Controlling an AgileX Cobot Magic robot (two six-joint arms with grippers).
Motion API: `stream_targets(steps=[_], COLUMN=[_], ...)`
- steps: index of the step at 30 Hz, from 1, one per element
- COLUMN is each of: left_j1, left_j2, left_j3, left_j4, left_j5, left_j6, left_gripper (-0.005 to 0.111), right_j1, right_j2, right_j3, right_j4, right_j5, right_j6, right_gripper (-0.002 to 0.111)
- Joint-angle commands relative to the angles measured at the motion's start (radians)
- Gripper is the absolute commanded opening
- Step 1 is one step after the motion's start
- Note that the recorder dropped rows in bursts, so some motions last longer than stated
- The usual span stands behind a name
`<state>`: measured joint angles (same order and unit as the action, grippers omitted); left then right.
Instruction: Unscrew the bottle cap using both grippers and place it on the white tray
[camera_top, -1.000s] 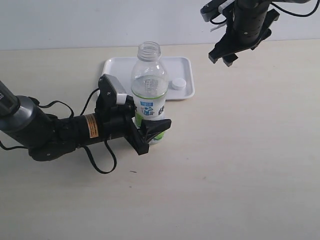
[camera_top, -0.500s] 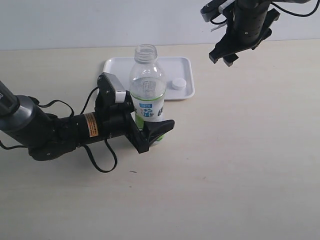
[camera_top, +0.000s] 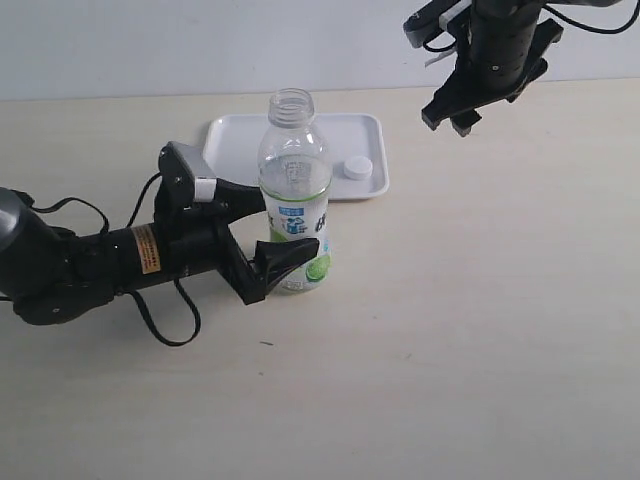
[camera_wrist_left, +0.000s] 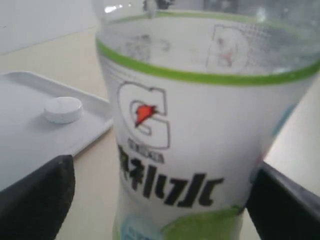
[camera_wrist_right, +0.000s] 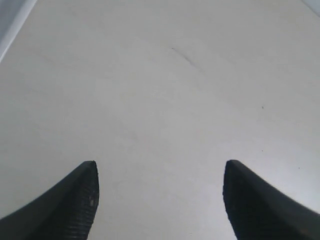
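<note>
Unscrewed and lying near the right edge of the white tray (camera_top: 240, 140): bottle cap (camera_top: 356, 168), task seemingly all but done. Standing open-necked just before the tray's near edge: bottle (camera_top: 295, 200). Spread either side of its label, apparently not gripping: left gripper (camera_top: 288, 224). Spread and empty above the table (camera_top: 480, 350) by its far right corner, well apart from cap: right gripper (camera_top: 446, 122). Seemingly left: clearing both arms.

bottle (camera_wrist_left: 190, 130) blurred, neck cut off at edge
</note>
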<state>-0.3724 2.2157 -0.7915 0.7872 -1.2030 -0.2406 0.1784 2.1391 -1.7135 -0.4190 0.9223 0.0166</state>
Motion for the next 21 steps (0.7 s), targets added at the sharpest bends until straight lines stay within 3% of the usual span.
stream_targets(steps=[1,7,15,17,18,20,21], left_j1=[0.033,0.110,0.241,0.270,0.285,0.293,0.293], left_j2=[-0.033,-0.067,-0.142,-0.162,-0.174,-0.183,-0.187], left_j3=[0.041,0.075,0.117,0.117,0.117,0.117,0.117], left_j4=[0.086,0.185,0.188,0.184,0.184,0.172,0.152], left_j5=[-0.018,-0.018,-0.018,-0.018,-0.018,-0.018,-0.018], left_j6=[0.001,-0.033,-0.182,-0.265,-0.338,-0.375,-0.389], left_gripper=[0.085,0.085,0.081,0.054,0.028,0.001,0.001], right_j1=[-0.003,-0.003,-0.003,-0.003,-0.003,-0.003,-0.003], right_j2=[-0.021,-0.094,-0.237,-0.312,-0.373,-0.482,-0.533], right_j3=[-0.008,-0.008,0.120,0.173,0.211,0.286,0.332], right_j4=[-0.005,0.072,0.098,0.105,0.134,0.219,0.255], right_j5=[0.059,0.099,0.092,0.099,0.092,0.056,0.015], right_j6=[-0.017,-0.017,-0.041,-0.049,-0.049,-0.049,-0.053], right_gripper=[0.067,0.060,0.033,0.017,0.005,0.000,0.000])
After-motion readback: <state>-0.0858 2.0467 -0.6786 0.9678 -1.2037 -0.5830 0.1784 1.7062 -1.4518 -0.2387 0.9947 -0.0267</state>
